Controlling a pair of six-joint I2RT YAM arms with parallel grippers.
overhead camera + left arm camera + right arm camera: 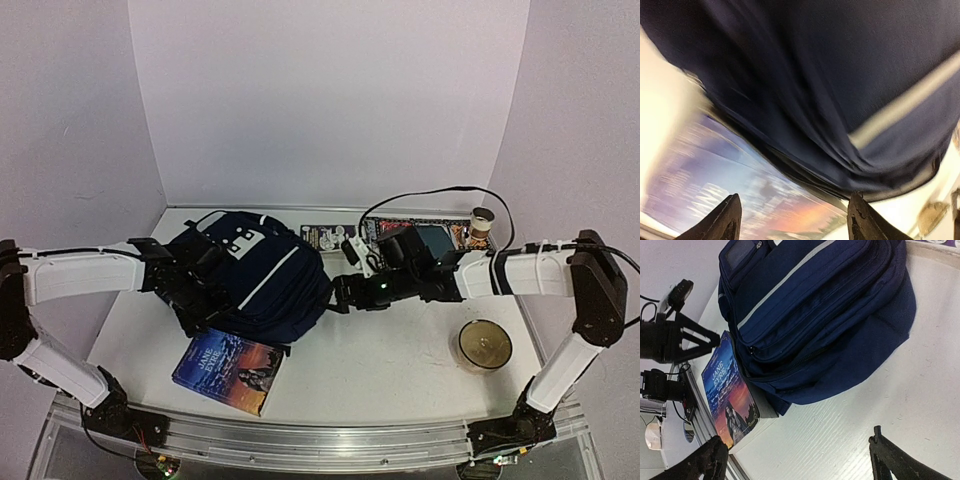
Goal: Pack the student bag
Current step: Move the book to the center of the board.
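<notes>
The student bag [262,278] is a navy backpack with a white stripe, lying left of the table's middle. Its near edge rests on a "Jane Eyre" book [228,371]. My left gripper [203,298] is at the bag's near-left side. In the blurred left wrist view its fingers [728,220] stand apart with nothing between them, just short of the bag's fabric [810,90] and over the book cover [715,180]. My right gripper [334,296] hovers open by the bag's right side. Its view shows the bag [825,305], the book [729,390] and bare table between its fingertips [889,460].
A patterned mat [385,226] with a dark teal pouch [432,240] lies at the back right, and a small brown cup [483,226] stands beside it. A round yellowish dish [485,344] sits near the right arm. A black cable [440,193] loops over the back.
</notes>
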